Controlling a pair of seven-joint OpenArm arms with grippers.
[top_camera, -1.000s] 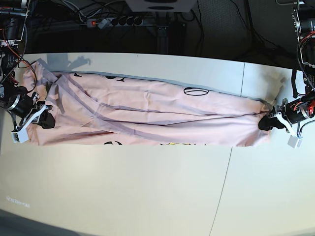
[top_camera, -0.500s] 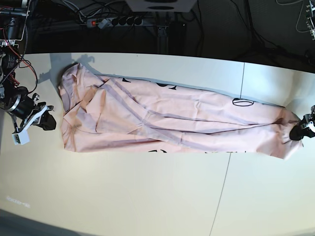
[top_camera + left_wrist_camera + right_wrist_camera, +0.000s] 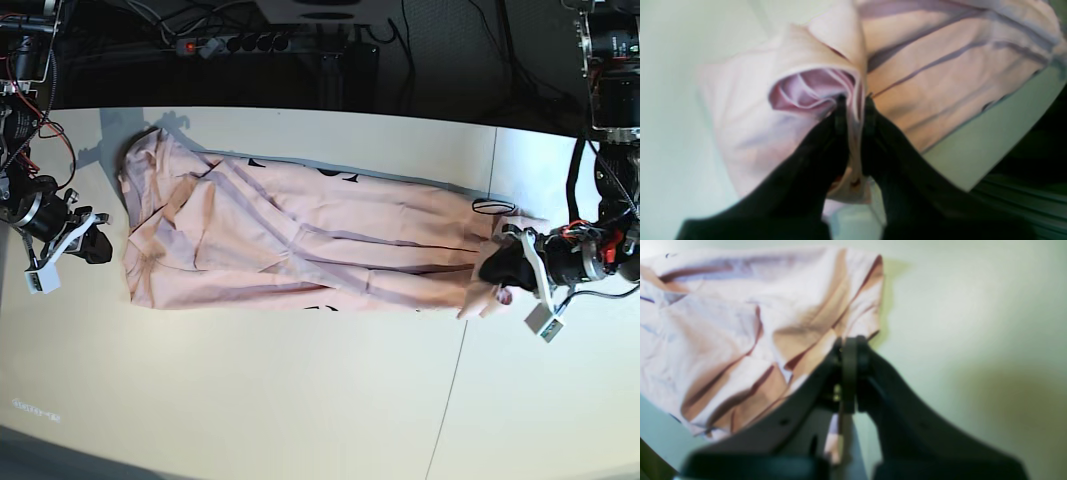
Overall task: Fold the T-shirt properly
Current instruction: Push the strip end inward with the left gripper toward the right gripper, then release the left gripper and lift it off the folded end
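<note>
Since half a second ago the left gripper [image 3: 500, 268] carried its end of the T-shirt [image 3: 300, 250] toward 9 o'clock, fingers closed on bunched cloth. Soft, light, it lies long across the surface [image 3: 250, 400]; better to grip hems. The right gripper [image 3: 95, 240], fingers together, holds nothing.

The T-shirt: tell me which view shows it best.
The base view: the whole T-shirt lies stretched across the table. The left wrist view shows the bunched end pinched by the left gripper and part of the shirt's body beyond; the right wrist view shows one crumpled end.
</note>
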